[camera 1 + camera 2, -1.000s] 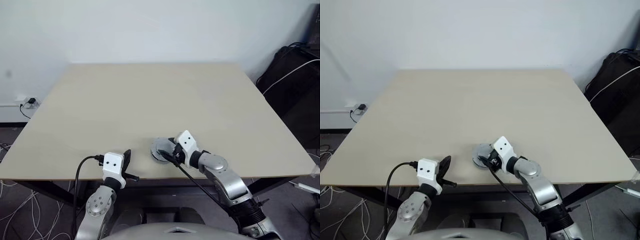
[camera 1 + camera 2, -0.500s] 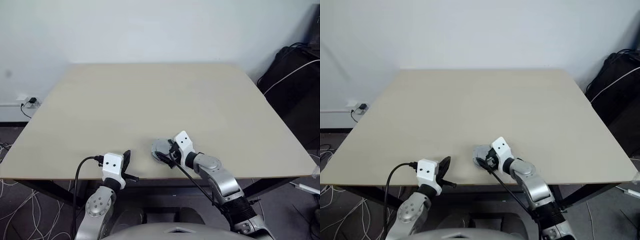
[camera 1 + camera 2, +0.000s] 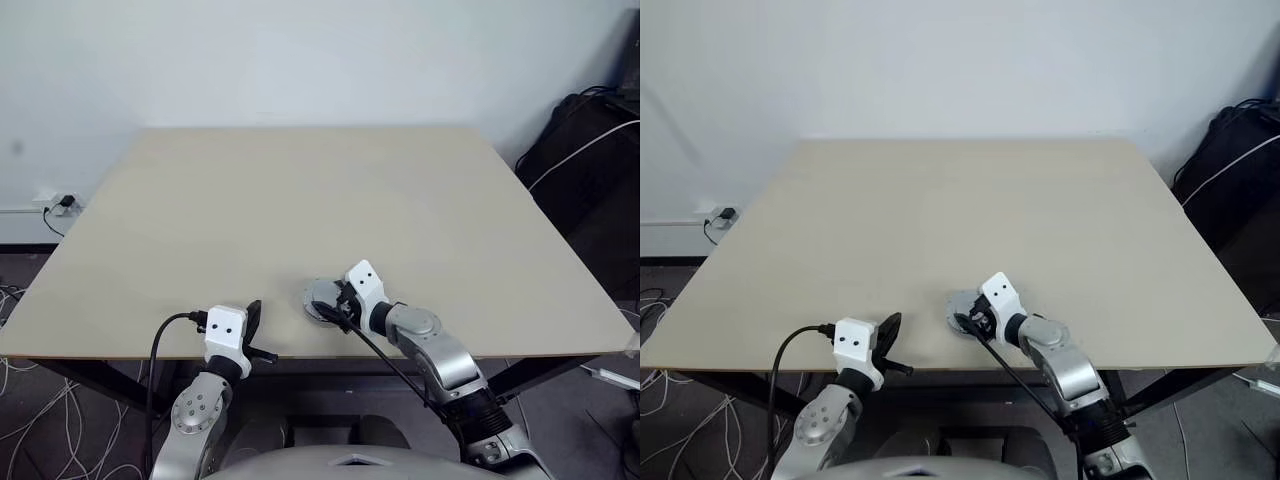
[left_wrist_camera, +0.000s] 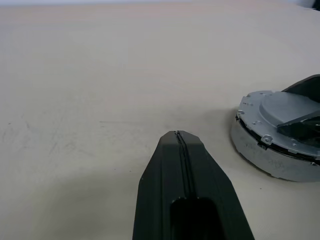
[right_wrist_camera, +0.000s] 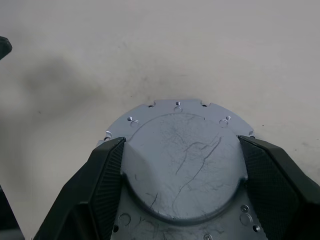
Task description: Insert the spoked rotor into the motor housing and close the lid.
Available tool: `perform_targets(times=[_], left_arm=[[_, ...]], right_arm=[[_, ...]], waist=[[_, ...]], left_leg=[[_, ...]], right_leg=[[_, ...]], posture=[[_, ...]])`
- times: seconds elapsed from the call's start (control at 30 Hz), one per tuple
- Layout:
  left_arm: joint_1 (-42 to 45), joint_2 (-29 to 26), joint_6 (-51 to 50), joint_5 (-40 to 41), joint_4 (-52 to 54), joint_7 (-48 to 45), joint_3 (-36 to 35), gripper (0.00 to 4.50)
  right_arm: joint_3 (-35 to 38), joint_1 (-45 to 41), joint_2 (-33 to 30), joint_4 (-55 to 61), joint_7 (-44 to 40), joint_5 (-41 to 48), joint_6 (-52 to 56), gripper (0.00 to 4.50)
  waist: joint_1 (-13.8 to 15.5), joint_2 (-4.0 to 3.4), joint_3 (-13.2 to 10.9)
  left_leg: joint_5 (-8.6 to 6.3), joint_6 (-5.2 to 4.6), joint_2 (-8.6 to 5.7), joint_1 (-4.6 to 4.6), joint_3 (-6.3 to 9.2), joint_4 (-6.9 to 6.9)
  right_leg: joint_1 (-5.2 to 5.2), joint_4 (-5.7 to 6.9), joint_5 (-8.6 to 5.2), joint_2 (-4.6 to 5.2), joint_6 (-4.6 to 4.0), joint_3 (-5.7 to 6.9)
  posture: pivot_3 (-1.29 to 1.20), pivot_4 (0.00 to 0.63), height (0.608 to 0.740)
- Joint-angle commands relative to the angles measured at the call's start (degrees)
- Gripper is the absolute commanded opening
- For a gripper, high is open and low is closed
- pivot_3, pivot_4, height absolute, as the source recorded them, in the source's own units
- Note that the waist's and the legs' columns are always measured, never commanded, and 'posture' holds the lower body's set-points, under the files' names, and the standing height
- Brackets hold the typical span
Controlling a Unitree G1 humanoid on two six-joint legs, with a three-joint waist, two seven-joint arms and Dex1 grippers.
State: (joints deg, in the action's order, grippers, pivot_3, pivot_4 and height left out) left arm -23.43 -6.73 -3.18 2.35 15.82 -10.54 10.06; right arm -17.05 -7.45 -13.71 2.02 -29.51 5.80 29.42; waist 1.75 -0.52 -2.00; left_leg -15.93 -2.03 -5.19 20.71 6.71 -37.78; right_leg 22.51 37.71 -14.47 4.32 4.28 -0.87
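left eye view: a beige worktop [image 3: 300, 200] carries the motor assembly near its front edge, a little right of centre. the lid [image 3: 322, 295] shows as a silver-grey round cap, and the right gripper [image 3: 335, 306] lies over its 4 o'clock side, reaching in from the right. the left gripper [image 3: 252, 322] sits at the worktop's front edge, at 9 o'clock from the assembly and well apart from it. a dark bag [image 3: 590, 150] stands on the floor beyond the worktop's right edge.

right eye view: the same layout, with the right gripper covering the near right part of the lid.

left wrist view: the left gripper's 2 black fingers [image 4: 182, 200] are pressed together with only a seam between them, holding nothing. the motor housing [image 4: 270, 156] stands on the worktop at 2 o'clock from the fingertips, apart from them, a grey round body with the lid on top of it and a dark band just under the lid's flange.

right wrist view: the right gripper's fingers stand wide apart, 1 at each side of the lid's scratched domed centre, their inner faces right against the dome's edge. whether they actually press it cannot be told. the lid's flange with small screw holes extends past the fingertips.
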Motion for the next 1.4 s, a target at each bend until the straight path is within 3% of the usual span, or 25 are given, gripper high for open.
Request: perform_targets(times=[0.03, 0.67, 1.2, 1.4], left_arm=[[0.32, 0.28, 1.02, 0.0, 1.4, 0.01, 0.09, 0.0], [0.24, -0.04, 0.89, -0.1, 1.38, -0.15, 0.23, 0.0], [0.28, -0.04, 0.49, -0.08, 1.74, -0.17, 0.15, 0.0], [6.73, 1.61, -3.27, 2.82, 0.55, -0.98, -0.71, 0.0]], right_arm=[[-0.19, -1.19, 0.18, 0.87, 1.19, -1.17, 0.9, 3.2], [-2.94, -1.16, -3.73, 1.12, -1.47, -2.95, 5.62, 3.2], [-4.26, -1.85, -3.72, -0.93, 1.75, -4.96, 9.53, 3.2], [-3.86, -1.45, -3.13, -0.32, 1.71, -4.16, 8.87, 3.2]], waist=[[-0.01, -0.01, 0.01], [0.22, -0.13, 0.17], [0.44, -0.16, 0.55], [0.68, -0.17, 0.59]], left_leg=[[0.0, 0.0, 0.0, 0.0, 0.0, 0.0], [0.0, -0.02, -0.06, -0.02, 0.0, 0.0], [-0.13, 0.14, -0.13, -0.12, 0.01, -0.03], [-0.11, 0.14, -0.14, -0.13, 0.02, -0.05]], right_leg=[[0.0, 0.0, -0.01, -0.01, 0.01, 0.0], [-0.03, 0.0, -0.05, 0.03, 0.09, 0.01], [-0.14, 0.0, -0.08, 0.07, 0.08, 0.0], [-0.18, 0.0, -0.08, 0.07, 0.09, 0.02]], posture=[[0.0, 0.0, 0.74], [0.0, 0.0, 0.74], [0.0, 0.0, 0.74], [0.0, 0.0, 0.74]])
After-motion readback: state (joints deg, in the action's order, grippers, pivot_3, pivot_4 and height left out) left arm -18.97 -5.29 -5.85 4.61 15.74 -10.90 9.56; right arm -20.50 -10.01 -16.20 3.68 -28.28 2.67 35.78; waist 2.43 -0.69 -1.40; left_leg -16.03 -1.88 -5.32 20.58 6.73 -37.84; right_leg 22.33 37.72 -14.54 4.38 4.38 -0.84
